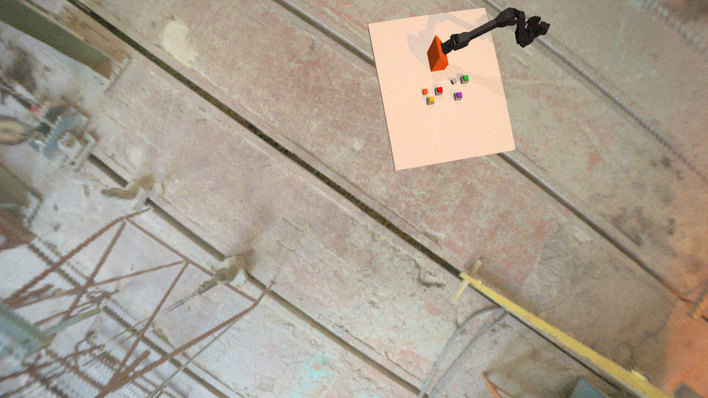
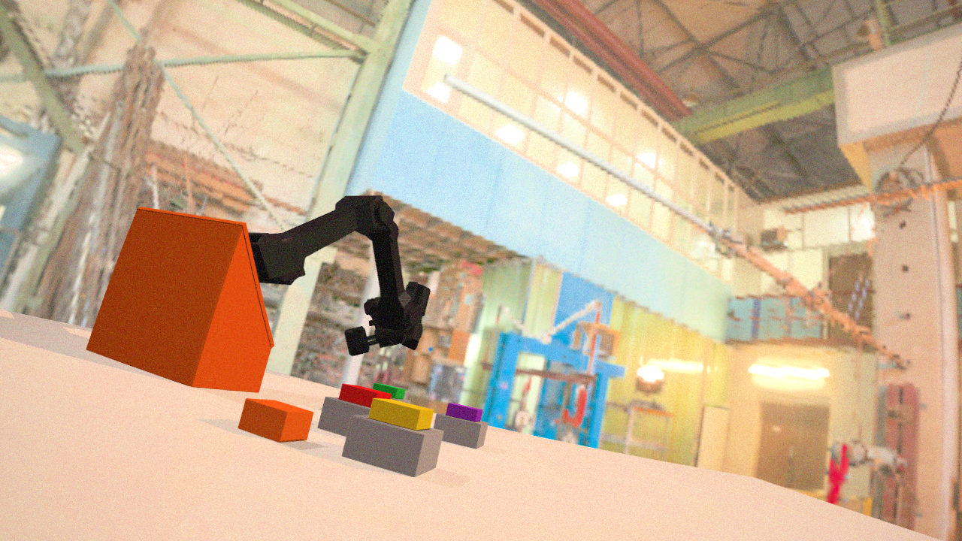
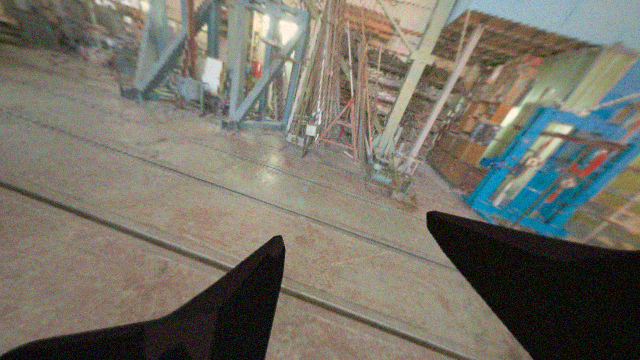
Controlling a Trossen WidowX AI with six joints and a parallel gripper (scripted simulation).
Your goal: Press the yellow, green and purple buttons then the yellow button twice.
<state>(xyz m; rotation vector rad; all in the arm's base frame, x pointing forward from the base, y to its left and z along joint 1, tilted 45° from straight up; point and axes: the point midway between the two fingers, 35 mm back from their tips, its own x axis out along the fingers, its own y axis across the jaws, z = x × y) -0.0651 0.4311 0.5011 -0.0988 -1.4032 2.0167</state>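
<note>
The yellow button (image 1: 430, 99) (image 2: 401, 412) sits on a grey base near the front of a cluster on the pink table (image 1: 445, 138) (image 2: 134, 470). The green button (image 1: 464, 78) (image 2: 388, 389) is at the back. The purple button (image 1: 458, 94) (image 2: 464, 411) is to the right. My gripper (image 1: 530, 30) (image 2: 376, 333) (image 3: 353, 230) is open and empty. It hangs in the air past the table's far edge, well away from the buttons. The wrist view shows only the floor and hall between the fingers.
A red button (image 1: 438, 89) (image 2: 363, 393) sits behind the yellow one. An orange block (image 1: 425, 90) (image 2: 275, 418) lies to its left. A small grey block (image 1: 453, 80) lies beside the green button. The arm's large orange base (image 1: 437, 54) (image 2: 174, 302) stands behind the cluster.
</note>
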